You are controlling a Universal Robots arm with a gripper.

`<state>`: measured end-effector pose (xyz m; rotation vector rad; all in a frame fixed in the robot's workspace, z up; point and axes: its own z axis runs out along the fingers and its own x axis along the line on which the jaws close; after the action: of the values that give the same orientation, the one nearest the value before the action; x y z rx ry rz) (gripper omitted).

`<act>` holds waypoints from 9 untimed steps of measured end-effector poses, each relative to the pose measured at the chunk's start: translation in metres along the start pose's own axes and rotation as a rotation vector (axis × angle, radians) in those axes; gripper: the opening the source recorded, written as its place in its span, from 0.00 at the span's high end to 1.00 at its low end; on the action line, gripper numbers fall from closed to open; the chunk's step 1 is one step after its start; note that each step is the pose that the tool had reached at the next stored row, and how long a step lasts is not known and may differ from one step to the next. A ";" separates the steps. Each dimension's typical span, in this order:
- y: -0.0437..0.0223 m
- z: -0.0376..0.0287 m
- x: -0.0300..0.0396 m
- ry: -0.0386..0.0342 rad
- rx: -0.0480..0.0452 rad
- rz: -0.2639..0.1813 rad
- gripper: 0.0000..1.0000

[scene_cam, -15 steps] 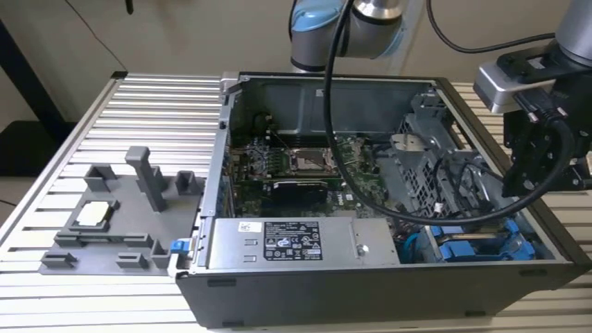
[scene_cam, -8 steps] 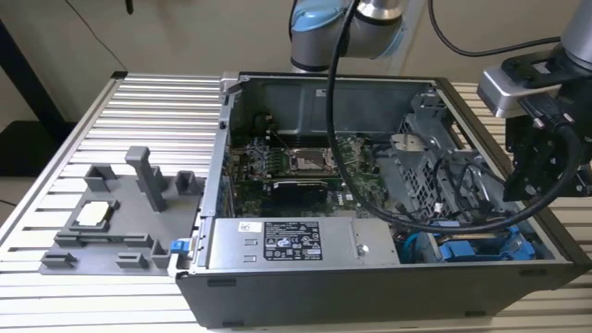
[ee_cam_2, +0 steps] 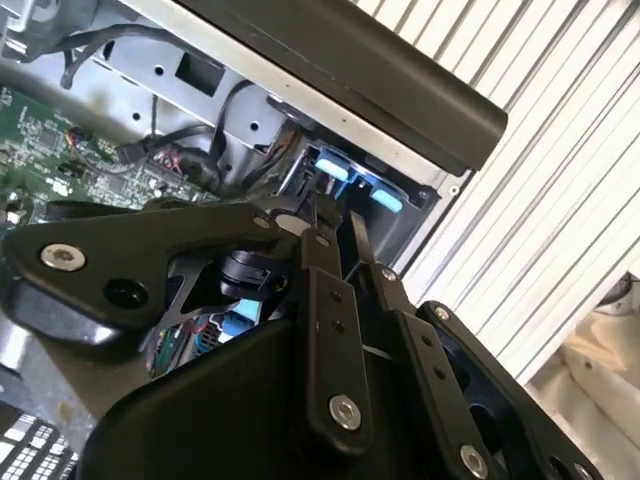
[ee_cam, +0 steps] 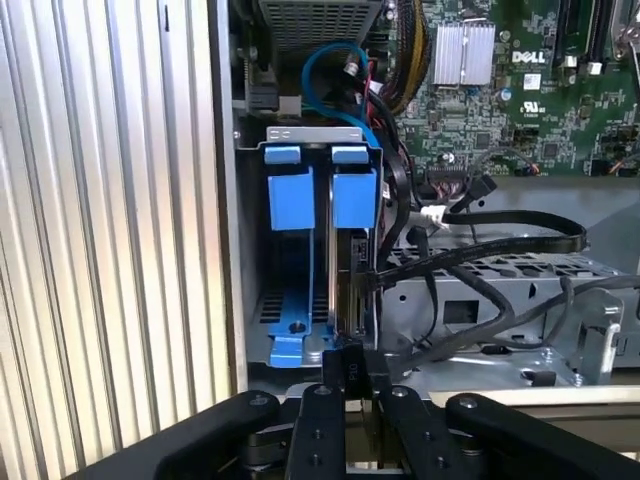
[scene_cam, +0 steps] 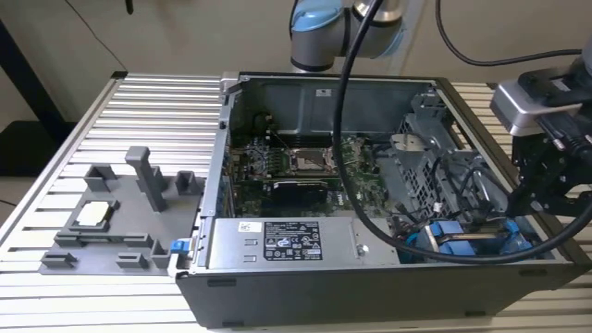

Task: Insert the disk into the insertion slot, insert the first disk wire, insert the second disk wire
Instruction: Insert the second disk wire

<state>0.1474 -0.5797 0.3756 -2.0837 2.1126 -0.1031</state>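
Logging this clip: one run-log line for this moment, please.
hand: at slot mouth | disk: upright in slot | blue carrier: seated | wires: one held by its connector

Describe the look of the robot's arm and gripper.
The arm has silver-grey joint housings with pale blue caps, and a thick black cable hangs from it. The gripper is matte black, built of flat bolted linkage bars with silver screw heads.

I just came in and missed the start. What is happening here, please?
One robot arm works inside an open computer case. Its gripper is at the corner drive cage, fingers closed on a black cable connector near the disk, which stands in the insertion slot beside a blue carrier. Other black cables lie loose nearby.
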 end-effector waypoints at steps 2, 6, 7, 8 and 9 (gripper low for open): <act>0.0000 0.0003 0.0000 -0.0358 -0.0002 0.009 0.80; -0.0011 0.0030 0.0019 -0.0685 -0.0017 0.017 0.80; -0.0018 0.0041 0.0025 -0.0691 -0.0039 0.018 0.80; -0.0025 0.0052 0.0031 -0.0694 -0.0068 0.019 0.80; -0.0031 0.0061 0.0037 -0.0692 -0.0107 0.019 0.80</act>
<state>0.1515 -0.5830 0.3699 -2.0419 2.0968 -0.0170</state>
